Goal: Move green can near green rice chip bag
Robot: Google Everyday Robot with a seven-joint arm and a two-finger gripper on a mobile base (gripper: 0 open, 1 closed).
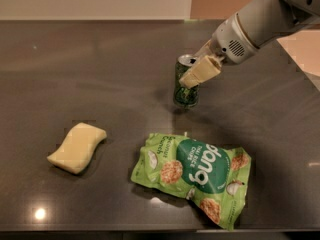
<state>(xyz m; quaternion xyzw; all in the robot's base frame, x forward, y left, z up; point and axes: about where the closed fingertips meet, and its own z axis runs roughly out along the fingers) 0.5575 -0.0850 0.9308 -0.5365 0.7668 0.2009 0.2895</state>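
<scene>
The green can is held upright just above the dark table, behind the back edge of the green rice chip bag, which lies flat at the front centre. My gripper reaches in from the upper right and is shut on the can's upper part, with a cream-coloured finger across its front. The can's silver top shows behind the finger.
A pale yellow sponge lies at the front left. The dark table runs to a back edge under the pale wall and a right edge near my arm.
</scene>
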